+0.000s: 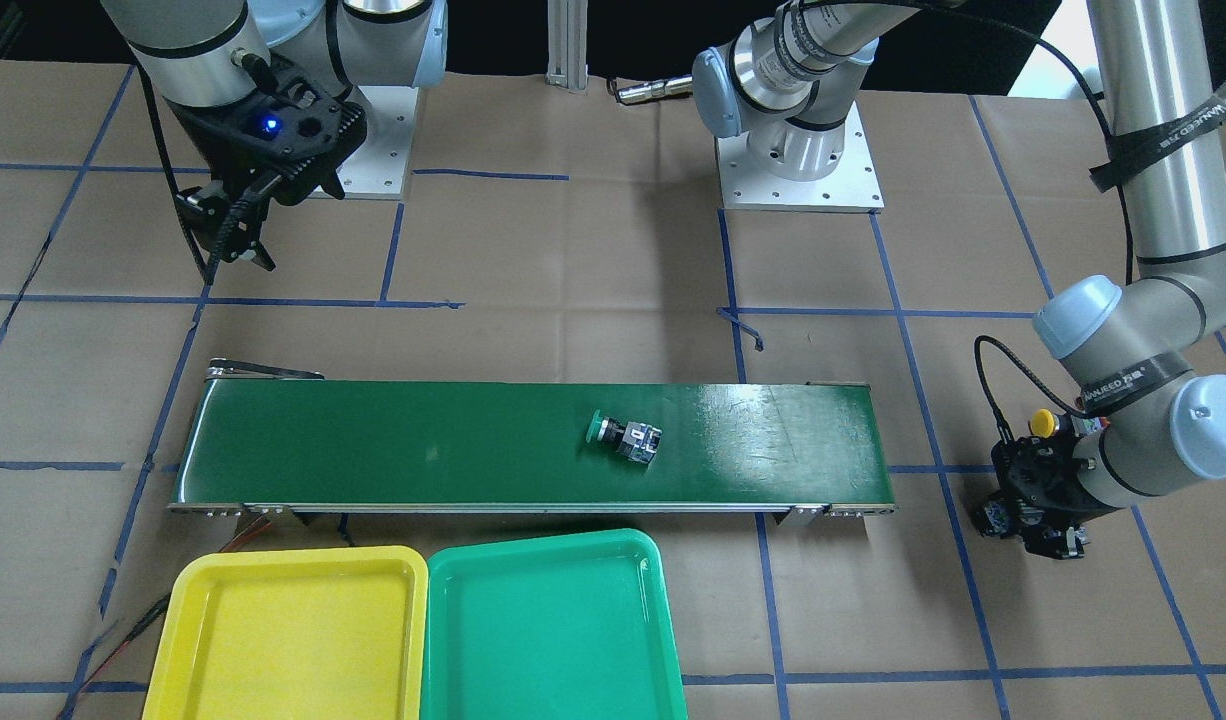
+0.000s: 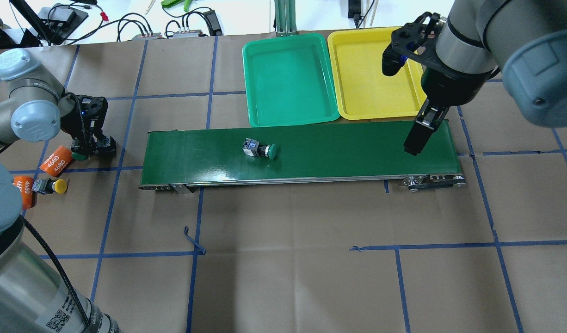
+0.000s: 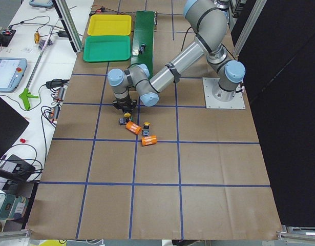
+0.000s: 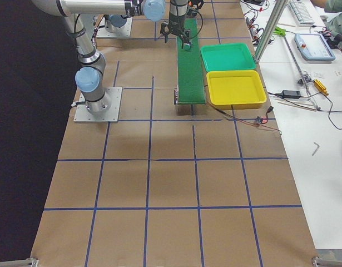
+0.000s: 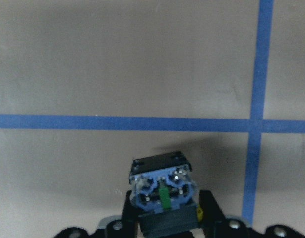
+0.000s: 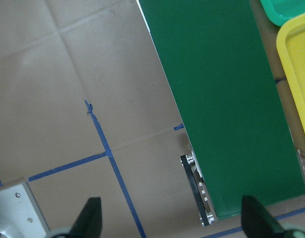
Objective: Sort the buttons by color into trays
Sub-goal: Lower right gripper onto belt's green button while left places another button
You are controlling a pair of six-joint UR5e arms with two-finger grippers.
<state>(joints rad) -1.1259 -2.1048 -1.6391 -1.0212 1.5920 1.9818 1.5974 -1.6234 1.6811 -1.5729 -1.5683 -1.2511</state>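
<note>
1. The left jaws point(image 2: 90, 147) were down at the counter point(image 2: 283, 259), off the conveyor belt's point(image 2: 339, 148) end on the robot's left. In the left wrist view they were closed on either side of a yellow button point(image 5: 162, 191), whose blue-black rear end faced the camera.
2. The right jaws point(image 6: 172, 220) hung spread wide with nothing between them, above the belt's opposite end and near the yellow tray point(image 2: 376, 114).
3. A green-capped button point(image 2: 260, 149) lay on its side around the middle of the belt, its cap pointing toward the robot's right.
4. Another yellow button point(image 2: 53, 186) lay on the counter against an orange cylinder point(image 2: 22, 190). Another orange cylinder point(image 2: 54, 160) lay just beside the left jaws.
5. The green tray point(image 2: 290, 121) and the yellow tray sat side by side, edges touching, just beyond the belt on the side away from the robot. The yellow one was farther toward the robot's right.
</note>
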